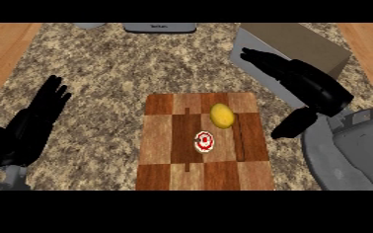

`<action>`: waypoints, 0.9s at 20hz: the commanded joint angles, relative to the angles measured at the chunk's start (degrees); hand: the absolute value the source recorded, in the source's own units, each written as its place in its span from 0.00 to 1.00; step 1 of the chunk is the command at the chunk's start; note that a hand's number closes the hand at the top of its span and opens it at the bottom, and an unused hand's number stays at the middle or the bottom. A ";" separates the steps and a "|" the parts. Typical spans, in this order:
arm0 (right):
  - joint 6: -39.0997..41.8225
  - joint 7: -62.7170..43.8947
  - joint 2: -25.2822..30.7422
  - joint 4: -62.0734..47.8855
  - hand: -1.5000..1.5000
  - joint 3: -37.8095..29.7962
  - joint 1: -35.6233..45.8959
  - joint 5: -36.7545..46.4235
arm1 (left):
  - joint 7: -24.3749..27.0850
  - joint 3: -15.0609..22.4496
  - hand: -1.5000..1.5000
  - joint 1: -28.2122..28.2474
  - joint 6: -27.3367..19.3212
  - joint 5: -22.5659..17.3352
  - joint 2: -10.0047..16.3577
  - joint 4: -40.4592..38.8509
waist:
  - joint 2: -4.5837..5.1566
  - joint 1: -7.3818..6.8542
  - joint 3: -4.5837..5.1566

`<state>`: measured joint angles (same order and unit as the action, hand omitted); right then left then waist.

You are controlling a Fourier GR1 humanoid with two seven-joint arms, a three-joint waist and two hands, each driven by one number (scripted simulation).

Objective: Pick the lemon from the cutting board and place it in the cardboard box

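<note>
At the bottom of the frame I have the cutting board [164, 143] lying on the speckled counter [102, 79]. Nearest me on it is a small red-and-white disc [205, 141] that I can't identify. Just beyond the disc, toward the board's upper right, sits the lemon [222, 115], resting on the wood with nothing touching it. At the left edge of the frame my left hand [33, 121] rests with its fingers straight and pointing up, holding nothing. My right hand [313, 86] is at the right of the frame, off the board's right edge and apart from the lemon. Its fingers stretch toward the upper left and the thumb hangs down, so it is released and empty. Behind it, in the upper right, stands the cardboard box [306, 42], partly covered by that hand. Along the top edge there is a grey thing [160, 27] cut off too much to name. I judge the pick has not begun and I am at the reach. Next I need to bring the right hand left and down over the lemon and close round it carefully, since it looks likely to roll. Then I lift it and carry it to the box.
</note>
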<state>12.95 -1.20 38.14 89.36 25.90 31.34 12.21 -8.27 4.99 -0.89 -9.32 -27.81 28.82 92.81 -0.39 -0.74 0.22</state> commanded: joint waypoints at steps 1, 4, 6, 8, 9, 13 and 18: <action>6.36 -14.92 -1.87 4.80 0.00 5.95 3.48 2.95 | 0.71 -0.82 0.50 0.84 1.16 -0.12 -0.15 -1.52 | 0.06 0.41 -0.02; 10.47 -22.93 -7.20 3.15 0.00 7.46 7.63 2.96 | -0.37 -1.45 0.50 0.46 1.67 -0.38 0.01 0.13 | 0.22 -0.06 -0.11; 14.67 -25.16 -7.38 4.14 0.00 5.31 7.86 0.65 | -0.92 -1.57 0.50 -2.88 0.76 0.98 -1.35 -3.35 | 0.30 0.74 -0.16; 15.88 -25.77 -9.62 1.04 0.00 5.25 6.30 -0.14 | 0.44 -0.35 0.50 0.89 -0.13 2.45 -2.86 0.49 | 0.30 0.32 -0.19; 16.67 -26.34 -9.70 0.71 0.00 3.46 6.61 0.54 | -2.81 -1.67 0.50 1.37 0.63 1.43 -1.08 3.27 | 0.28 0.28 -0.21; 17.78 -27.23 -14.52 -3.05 0.00 3.62 7.35 4.46 | -4.89 -1.49 0.50 -5.32 -0.73 3.33 -3.96 -1.04 | 0.43 0.59 -0.21; 23.15 -25.13 -12.48 -2.62 0.00 1.23 4.38 7.13 | -2.10 -6.64 0.50 -0.40 6.11 1.30 -1.87 -1.05 | 0.38 0.47 -0.21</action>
<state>33.17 -28.04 25.30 87.92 28.30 37.03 16.95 -9.76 1.33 -1.25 -6.24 -25.23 25.93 92.14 -0.03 -0.29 0.02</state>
